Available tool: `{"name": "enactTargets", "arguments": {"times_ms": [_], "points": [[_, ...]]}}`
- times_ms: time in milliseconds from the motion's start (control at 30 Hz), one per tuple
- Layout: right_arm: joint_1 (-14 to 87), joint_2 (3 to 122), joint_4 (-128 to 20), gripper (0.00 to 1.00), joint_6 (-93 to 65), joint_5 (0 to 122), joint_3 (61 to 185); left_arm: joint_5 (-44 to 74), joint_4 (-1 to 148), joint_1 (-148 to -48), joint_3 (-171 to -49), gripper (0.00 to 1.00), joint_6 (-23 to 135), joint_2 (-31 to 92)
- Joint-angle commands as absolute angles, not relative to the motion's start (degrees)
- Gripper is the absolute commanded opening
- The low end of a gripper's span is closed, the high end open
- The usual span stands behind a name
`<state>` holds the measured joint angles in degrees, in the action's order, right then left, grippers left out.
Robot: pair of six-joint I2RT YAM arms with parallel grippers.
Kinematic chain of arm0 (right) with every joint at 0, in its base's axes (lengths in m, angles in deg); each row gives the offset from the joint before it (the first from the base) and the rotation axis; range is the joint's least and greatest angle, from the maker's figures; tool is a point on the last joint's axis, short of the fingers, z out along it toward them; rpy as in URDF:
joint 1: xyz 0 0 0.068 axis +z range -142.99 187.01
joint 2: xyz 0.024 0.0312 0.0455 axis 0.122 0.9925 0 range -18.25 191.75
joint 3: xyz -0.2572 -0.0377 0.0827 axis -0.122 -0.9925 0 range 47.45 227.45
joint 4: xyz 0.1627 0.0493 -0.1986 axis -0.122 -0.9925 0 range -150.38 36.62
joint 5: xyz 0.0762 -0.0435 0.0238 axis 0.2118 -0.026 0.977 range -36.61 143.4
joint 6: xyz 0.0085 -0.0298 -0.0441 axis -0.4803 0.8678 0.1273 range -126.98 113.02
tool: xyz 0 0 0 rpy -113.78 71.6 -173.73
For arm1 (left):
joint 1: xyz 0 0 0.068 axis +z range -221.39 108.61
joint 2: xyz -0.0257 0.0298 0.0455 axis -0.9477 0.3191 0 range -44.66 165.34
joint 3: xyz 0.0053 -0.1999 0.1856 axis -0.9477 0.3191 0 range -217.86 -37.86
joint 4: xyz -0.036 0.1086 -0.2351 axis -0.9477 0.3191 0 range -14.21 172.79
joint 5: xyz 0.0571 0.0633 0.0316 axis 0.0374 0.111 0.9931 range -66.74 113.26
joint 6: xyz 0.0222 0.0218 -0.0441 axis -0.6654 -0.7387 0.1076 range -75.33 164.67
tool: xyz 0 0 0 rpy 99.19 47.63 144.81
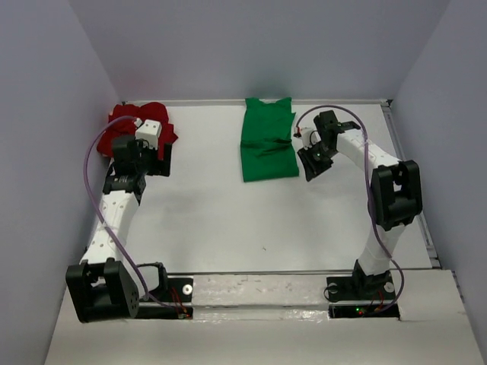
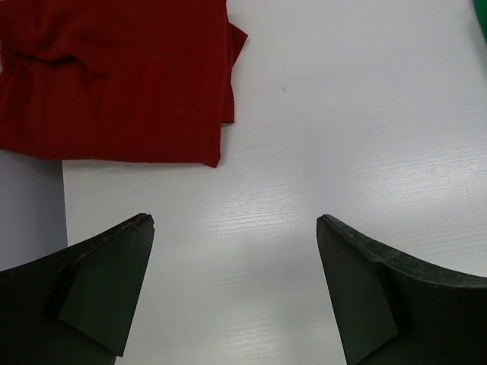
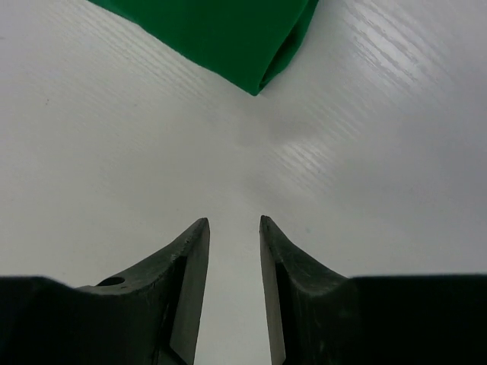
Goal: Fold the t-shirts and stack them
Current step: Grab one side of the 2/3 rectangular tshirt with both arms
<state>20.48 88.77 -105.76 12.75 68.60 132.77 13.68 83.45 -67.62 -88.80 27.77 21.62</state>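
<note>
Green t-shirt (image 1: 268,144), red t-shirt (image 2: 114,76) (both plain), white table (image 1: 228,220).

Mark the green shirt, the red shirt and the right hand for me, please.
green shirt (image 1: 266,144): overhead view, middle of the cloth.
red shirt (image 2: 114,84): left wrist view, flat middle of the cloth.
right hand (image 3: 233,222): right wrist view, the gap midway between its two fingertips.

A robot lab cell: white table (image 1: 228,228) boxed by plain grey panels (image 1: 46,137), left arm (image 1: 114,217) and right arm (image 1: 378,247) bolted on.
</note>
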Motion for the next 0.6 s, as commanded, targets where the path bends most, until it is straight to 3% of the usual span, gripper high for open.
{"name": "enactTargets", "arguments": {"times_ms": [0, 267, 567], "points": [[20.2, 91.5, -102.3, 0.4, 12.4, 71.4, 134.6, 10.3, 79.3, -66.5, -86.6, 0.99, 27.4, 15.4], [20.2, 99.0, -102.2, 0.48, 10.2, 75.9, 141.5, 4.4, 77.8, -64.5, -83.5, 0.99, 29.1, 11.2], [20.2, 104.9, -103.4, 0.48, 10.0, 77.6, 147.6, -2.1, 74.8, -63.0, -78.6, 0.99, 30.7, 9.5]]}}
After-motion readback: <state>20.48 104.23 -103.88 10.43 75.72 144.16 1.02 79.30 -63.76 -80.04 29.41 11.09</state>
